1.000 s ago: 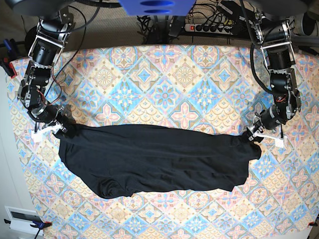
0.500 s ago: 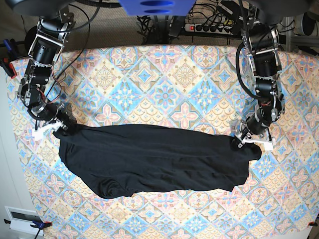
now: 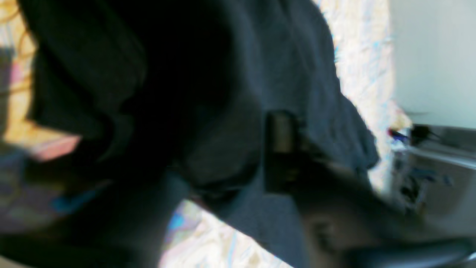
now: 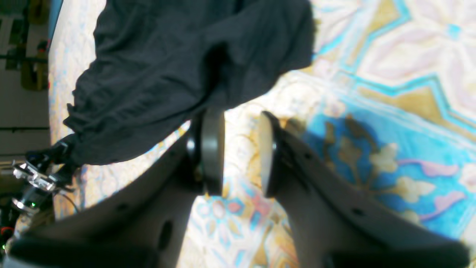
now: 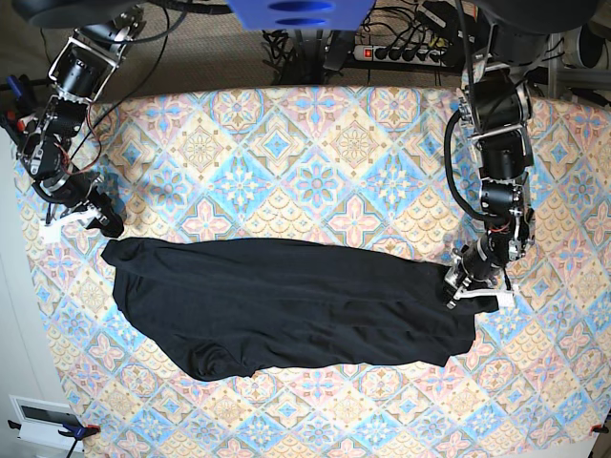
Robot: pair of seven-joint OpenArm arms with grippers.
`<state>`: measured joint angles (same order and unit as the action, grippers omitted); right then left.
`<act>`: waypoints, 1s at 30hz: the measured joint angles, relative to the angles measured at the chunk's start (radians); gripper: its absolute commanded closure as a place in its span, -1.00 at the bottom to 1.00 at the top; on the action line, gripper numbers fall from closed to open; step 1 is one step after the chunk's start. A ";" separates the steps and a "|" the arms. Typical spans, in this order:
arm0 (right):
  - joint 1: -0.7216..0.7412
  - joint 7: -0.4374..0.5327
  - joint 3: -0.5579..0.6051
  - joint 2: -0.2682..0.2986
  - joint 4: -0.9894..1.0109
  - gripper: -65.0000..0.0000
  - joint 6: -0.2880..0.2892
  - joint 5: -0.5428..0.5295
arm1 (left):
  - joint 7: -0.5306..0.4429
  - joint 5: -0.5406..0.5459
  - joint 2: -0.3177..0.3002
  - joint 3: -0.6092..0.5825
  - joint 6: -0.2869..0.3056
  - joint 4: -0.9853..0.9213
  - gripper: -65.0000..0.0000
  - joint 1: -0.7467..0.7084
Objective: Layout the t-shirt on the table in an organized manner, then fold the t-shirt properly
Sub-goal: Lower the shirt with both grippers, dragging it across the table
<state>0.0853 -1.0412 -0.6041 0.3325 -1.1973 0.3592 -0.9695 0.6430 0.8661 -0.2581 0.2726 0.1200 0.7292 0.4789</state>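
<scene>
The black t-shirt (image 5: 286,305) lies spread on the table (image 5: 315,162), its long axis running from the table's left edge toward its right edge, nearer the front edge than the back. Its back edge is fairly straight; the front edge sags into a rounded lump toward the front-left.

The left gripper (image 5: 474,282) sits right at the shirt's right end, on the cloth itself. In the left wrist view one dark fingertip (image 3: 279,149) shows against a fold of the fabric (image 3: 230,111), but the picture is blurred and the other finger is lost in the dark — whether the jaws are together, apart or pinching cloth cannot be told.

The right gripper (image 5: 81,218) stands just off the shirt's left end, near the table's left edge, clear of the fabric. The right wrist view shows its jaws apart with only patterned tablecloth (image 4: 372,111) between them; the shirt's bunched corner (image 4: 178,67) lies just beyond the fingertips (image 4: 212,149), one pad close under its edge — contact there is uncertain.

The shirt's sleeves and collar are hard to pick out against the plain black.
</scene>
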 measured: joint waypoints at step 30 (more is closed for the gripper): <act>0.176 0.109 0.162 -0.011 0.216 0.24 0.001 -0.004 | 0.008 0.005 -0.025 -0.002 0.001 0.030 1.00 -0.005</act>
<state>0.2615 -0.9321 -0.4423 0.3218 -0.9810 0.3599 -0.9733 0.6514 0.8711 -0.2832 0.2707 0.1211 0.7593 0.4736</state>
